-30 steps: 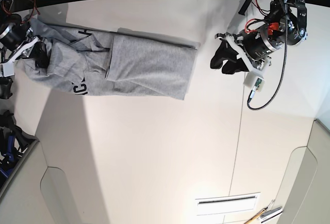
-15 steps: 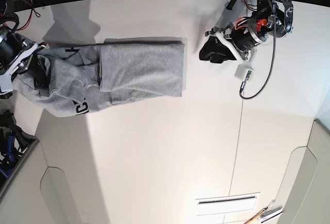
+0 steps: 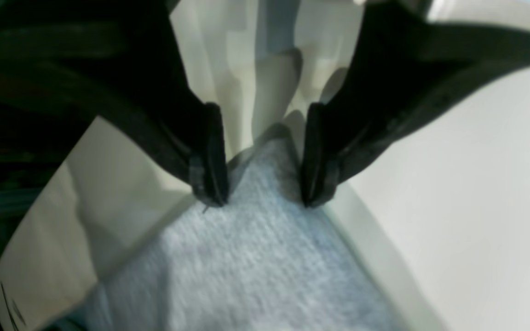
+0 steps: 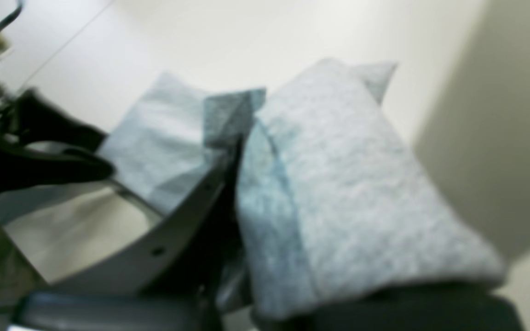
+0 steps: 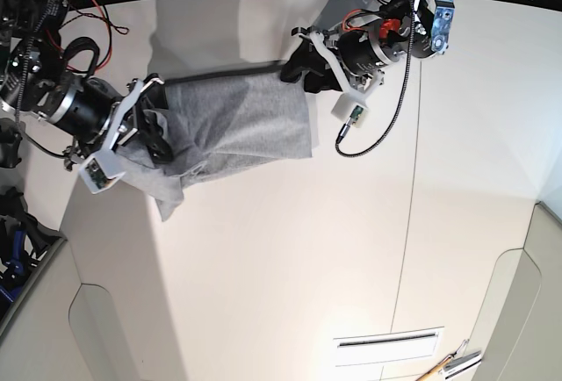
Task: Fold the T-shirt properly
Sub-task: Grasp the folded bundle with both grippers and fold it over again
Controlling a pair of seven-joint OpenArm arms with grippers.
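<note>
The grey T-shirt [image 5: 246,118] lies at the far middle of the white table [image 5: 290,249], bunched at its left end. My right gripper [image 5: 147,135] sits at that end, shut on a raised fold of the cloth. In the right wrist view the T-shirt [image 4: 338,184] drapes thickly over that gripper [image 4: 246,151]. My left gripper [image 5: 300,69] is at the shirt's far right corner. In the left wrist view it [image 3: 262,200] is open, and its black fingertips [image 3: 212,184] straddle the T-shirt [image 3: 256,257] corner. No lettering shows.
A black cable with a white connector [image 5: 351,111] hangs off the left arm beside the shirt's right edge. A seam [image 5: 408,223] runs down the table. A vent slot [image 5: 386,343] and some tools [image 5: 450,365] lie near the front. The table edge and wiring are at the left.
My right gripper has carried the shirt's left end rightward and lifted it over the rest. My left gripper has moved left onto the shirt's far right corner.
</note>
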